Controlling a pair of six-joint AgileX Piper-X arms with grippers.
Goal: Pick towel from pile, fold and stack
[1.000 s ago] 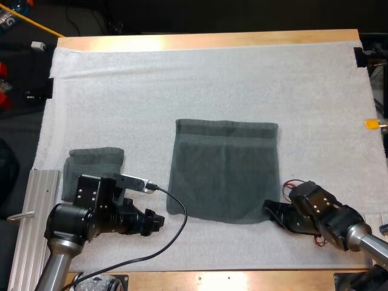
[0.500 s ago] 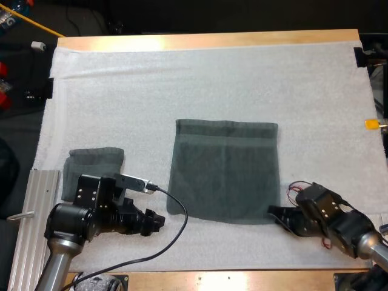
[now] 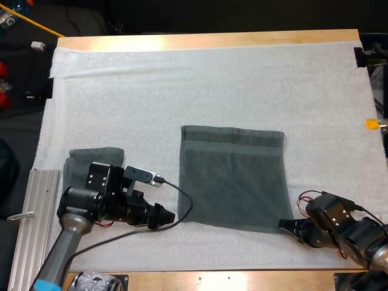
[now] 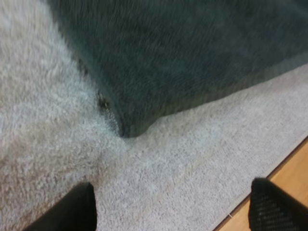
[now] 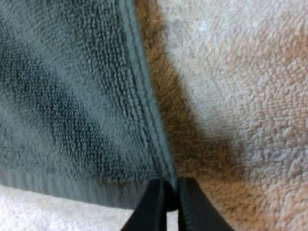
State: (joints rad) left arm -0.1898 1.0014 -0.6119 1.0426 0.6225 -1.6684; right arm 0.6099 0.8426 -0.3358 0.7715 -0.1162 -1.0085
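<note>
Towel (image 3: 233, 179) shifted nearer, flat; right claw (image 3: 284, 225) pinching corner; left claw (image 3: 172, 216) wide.

Moved: spread towel (image 3: 233, 179), dragged nearer and rightward by right gripper (image 3: 285, 225) (pinching its corner); left gripper (image 3: 173, 216), advanced toward it.

The spread towel (image 3: 233, 179) lies in the middle of the mat (image 3: 182, 79), with the folded towel (image 3: 91, 159) well to its left. The left pincer (image 3: 168, 216) sits just off the spread towel's near left corner, and the right pincer (image 3: 285, 225) is at its near right corner.
</note>
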